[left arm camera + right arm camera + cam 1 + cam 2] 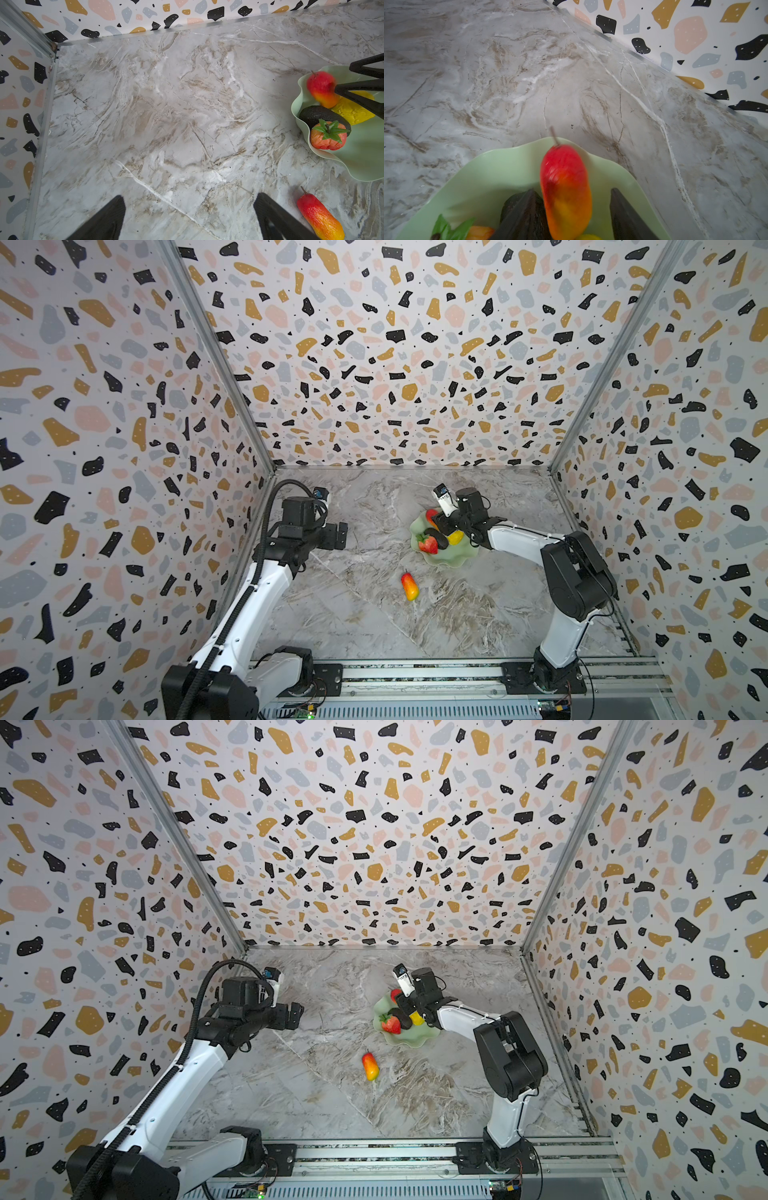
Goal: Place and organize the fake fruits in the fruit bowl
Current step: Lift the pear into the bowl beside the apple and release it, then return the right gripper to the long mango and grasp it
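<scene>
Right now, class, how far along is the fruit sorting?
Done: strawberry, dark fruit and yellow fruit lie in the bowl. In hand: the right gripper stands open around a blurred red-yellow fruit over the bowl. To do: the table fruit lies outside the bowl; the left gripper is open and empty.

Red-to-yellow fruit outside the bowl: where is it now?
In both top views the loose red-to-yellow fruit lies on the marble table, near the middle, on the camera side of the fruit bowl, not touching it.
</scene>
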